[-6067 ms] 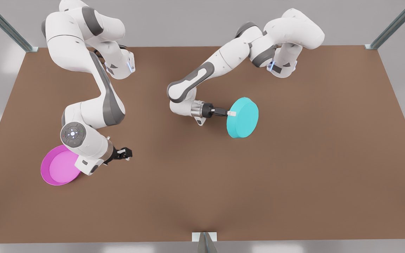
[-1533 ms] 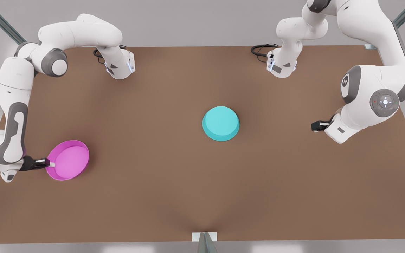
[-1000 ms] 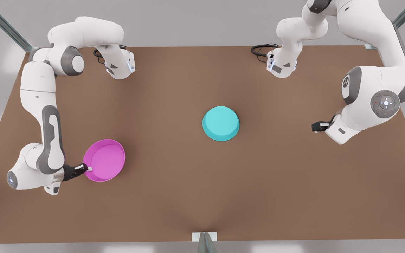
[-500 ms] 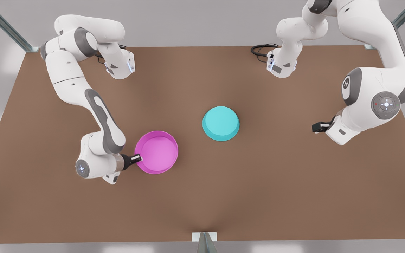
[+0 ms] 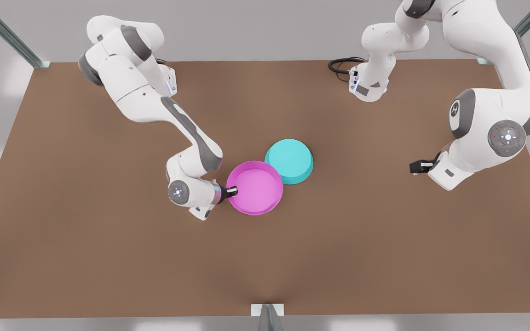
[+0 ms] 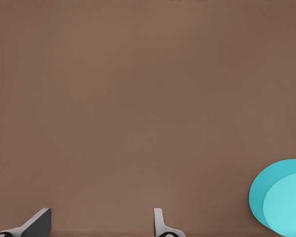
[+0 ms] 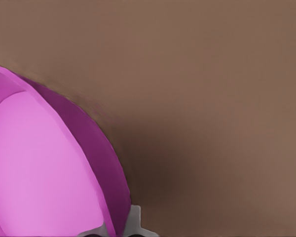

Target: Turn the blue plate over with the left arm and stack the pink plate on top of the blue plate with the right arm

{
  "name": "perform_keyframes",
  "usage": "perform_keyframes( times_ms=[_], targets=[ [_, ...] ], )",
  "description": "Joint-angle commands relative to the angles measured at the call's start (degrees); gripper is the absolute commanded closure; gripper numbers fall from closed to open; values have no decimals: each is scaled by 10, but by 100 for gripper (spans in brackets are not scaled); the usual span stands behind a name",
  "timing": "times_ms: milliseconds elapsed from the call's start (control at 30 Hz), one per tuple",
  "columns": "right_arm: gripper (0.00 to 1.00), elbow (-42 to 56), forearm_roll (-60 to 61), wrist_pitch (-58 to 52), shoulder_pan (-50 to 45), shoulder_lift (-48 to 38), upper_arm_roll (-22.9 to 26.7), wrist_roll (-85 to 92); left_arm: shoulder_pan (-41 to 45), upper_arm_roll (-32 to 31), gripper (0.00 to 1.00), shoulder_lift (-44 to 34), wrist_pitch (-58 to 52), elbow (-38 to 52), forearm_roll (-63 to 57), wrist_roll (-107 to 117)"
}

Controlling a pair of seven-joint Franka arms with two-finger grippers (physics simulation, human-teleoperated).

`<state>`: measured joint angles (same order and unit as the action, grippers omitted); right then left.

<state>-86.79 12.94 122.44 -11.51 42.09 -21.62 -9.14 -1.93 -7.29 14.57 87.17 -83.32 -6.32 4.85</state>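
The right gripper (image 5: 233, 189) is pinching the rim of the pink plate (image 5: 255, 187), on the side of the plate toward the front view's left. In the right wrist view a pale fingertip (image 7: 133, 222) is pressing on the outside of the pink wall. The plate is sitting open side up. It looks like it is being held a little above the brown table (image 5: 108, 257), though that is hard to tell from overhead. Its far edge is covering a bit of the blue plate (image 5: 291, 160).

The blue plate is lying upside down near the middle of the table, with its flat base facing up.

The right arm (image 5: 154, 105) is reaching in from the front view's left back corner, bending down to the pink plate.

The left gripper (image 5: 415, 166) is waiting well apart from both plates, on the front view's right. Its fingers (image 6: 160, 224) are spread wide with nothing between them. The left arm (image 5: 490, 124) is curling above it. In the left wrist view the blue plate (image 6: 281, 197) is showing off to one side.
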Motion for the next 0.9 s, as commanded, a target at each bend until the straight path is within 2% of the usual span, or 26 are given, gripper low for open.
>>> perform_keyframes(
  times_ms=[0,467,733,867],
  targets=[
    [79,0,-5,3,-3,0,0,-7,0,0,0,0,-1,0,0,0],
    [79,0,-5,60,-114,0,-1,-127,0,0,0,0,0,0,3,0],
    [79,-78,-6,97,-114,-37,-42,-158,0,0,0,4,10,0,3,-1],
    [79,-91,-6,109,-114,-40,-47,-158,0,0,0,5,10,0,3,-1]
  ],
)
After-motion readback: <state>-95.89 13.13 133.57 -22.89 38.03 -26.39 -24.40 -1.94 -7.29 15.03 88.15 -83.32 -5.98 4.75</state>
